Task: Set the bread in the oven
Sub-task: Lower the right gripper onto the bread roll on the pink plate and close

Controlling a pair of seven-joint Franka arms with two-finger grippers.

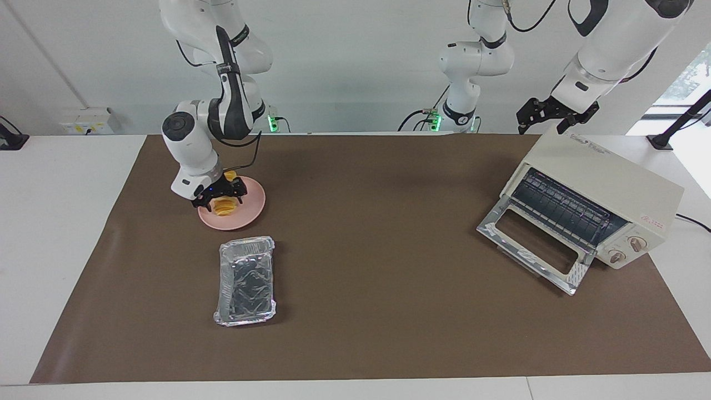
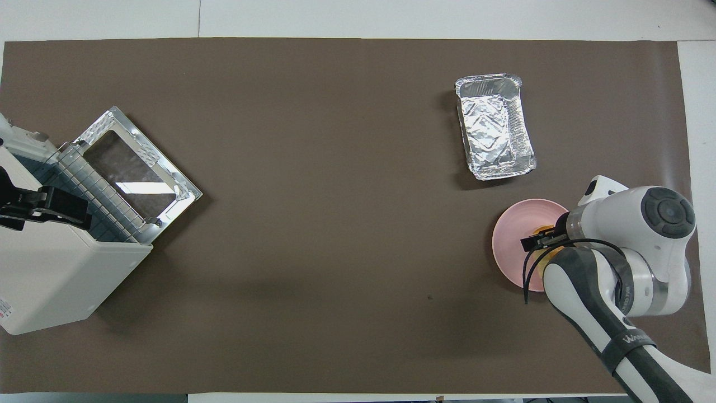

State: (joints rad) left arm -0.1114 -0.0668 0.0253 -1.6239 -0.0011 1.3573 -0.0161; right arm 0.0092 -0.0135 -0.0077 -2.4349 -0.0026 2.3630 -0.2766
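Bread (image 1: 225, 208) lies on a round pink plate (image 1: 250, 208) at the right arm's end of the table, on the brown mat (image 1: 366, 266). The right gripper (image 1: 220, 195) is down over the plate, and its black fingers stand on both sides of the loaf, quite wide apart. I cannot tell if they already press the bread or only stand around it; the loaf rests on the plate. From above, the arm covers most of the bread (image 2: 543, 229), and only a small yellow part shows at the plate's (image 2: 512, 240) middle.

A silver foil tray (image 1: 246, 280) lies on the mat just farther from the robots than the plate, apart from it.

The oven (image 1: 605, 194) stands at the left arm's end of the table, turned at an angle. Its glass door (image 1: 533, 244) is folded down flat on the mat, and the wire rack (image 1: 561, 210) inside shows. Two round knobs (image 1: 627, 250) are beside the opening.

The left gripper (image 1: 541, 119) waits in the air over the oven's top edge, with its fingers open and nothing between them.
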